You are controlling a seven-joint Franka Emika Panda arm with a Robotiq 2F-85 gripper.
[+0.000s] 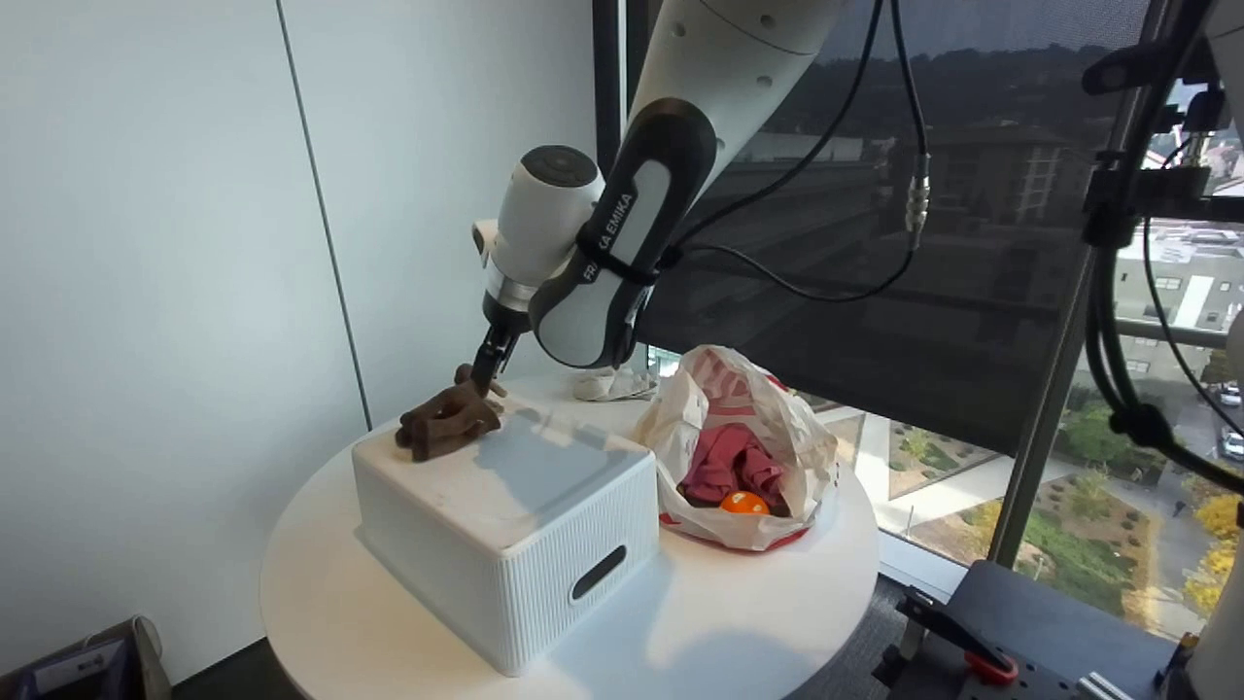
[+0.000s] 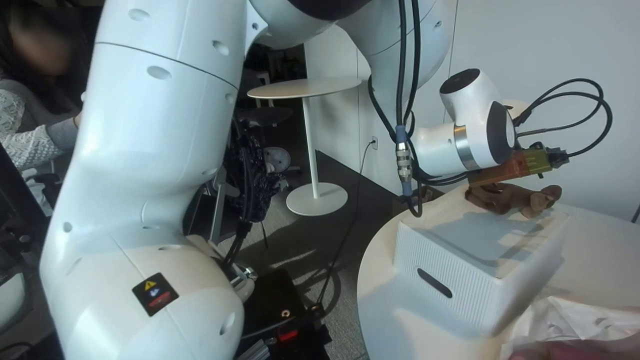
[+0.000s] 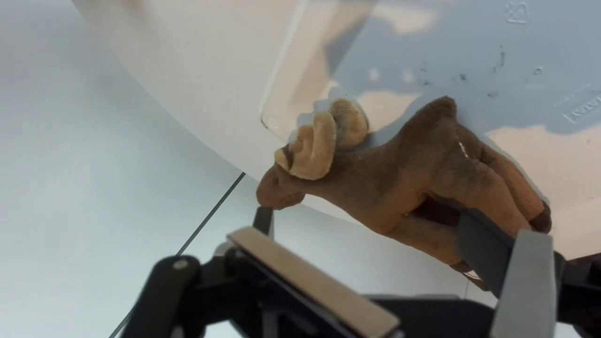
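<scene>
In an exterior view, the Franka arm [image 1: 739, 87] carries the lettering "FRANKA EMIKA" [image 1: 608, 233], partly hidden by a black strap [image 1: 614, 262]. A warning sticker [image 2: 155, 294] with a yellow triangle can be seen on the arm in an exterior view. Only the wrist view shows a small triangular emblem [image 3: 517, 12] and molded characters [image 3: 584, 107], too faint to read, on the upper face of the white ribbed storage box [image 1: 437, 554].

The brown plush ram [image 3: 399, 178] lies on that box, which stands on the round tabletop [image 1: 321, 554]. The pincer [image 3: 366, 216] is spread, one fingertip [image 3: 263, 220] at the snout, the other overlapping the hind legs; whether either touches cannot be told. Curled tan horns are plainest in the wrist view.

In an exterior view, a carrier bag [image 1: 812, 447] shows maroon cloth [image 1: 729, 457] and an orange ball [image 1: 745, 503] inside. A pedestal table [image 2: 305, 89] appears in an exterior view.
</scene>
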